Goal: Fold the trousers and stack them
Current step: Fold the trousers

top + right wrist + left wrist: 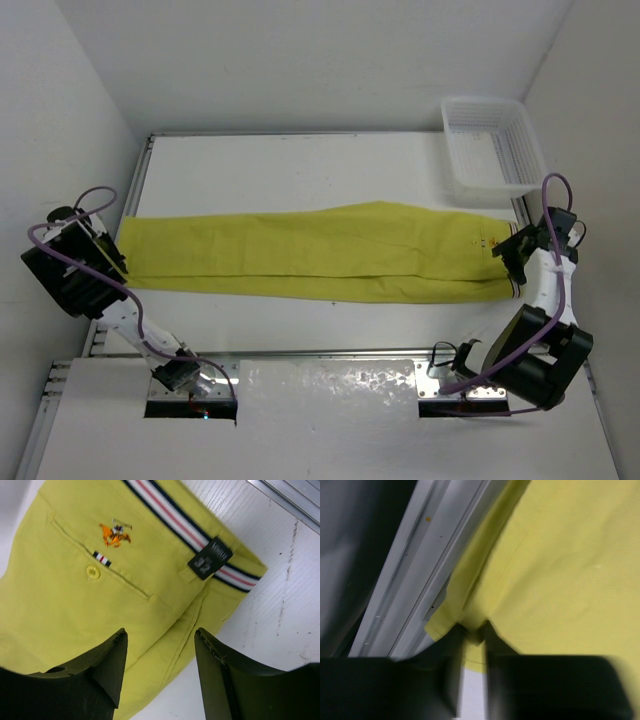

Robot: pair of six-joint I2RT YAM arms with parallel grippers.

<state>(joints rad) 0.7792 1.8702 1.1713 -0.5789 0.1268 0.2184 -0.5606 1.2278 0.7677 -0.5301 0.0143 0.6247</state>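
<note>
The mustard yellow-green trousers [320,255] lie flat across the table [300,165], legs one over the other, with the hems at the left and the waist at the right. My left gripper [118,262] sits at the hem end. In the left wrist view its narrow jaws [474,632] pinch a bunched edge of the cloth [560,555]. My right gripper [512,262] hangs over the waist end. In the right wrist view it stands open [160,635] above the side seam of the trousers [75,590], near the striped waistband [185,525], with nothing between its fingers.
A white plastic basket [490,150] stands at the back right corner. A metal rail [420,570] runs along the table's left edge, right beside the hem. A white board [330,420] lies between the arm bases at the front.
</note>
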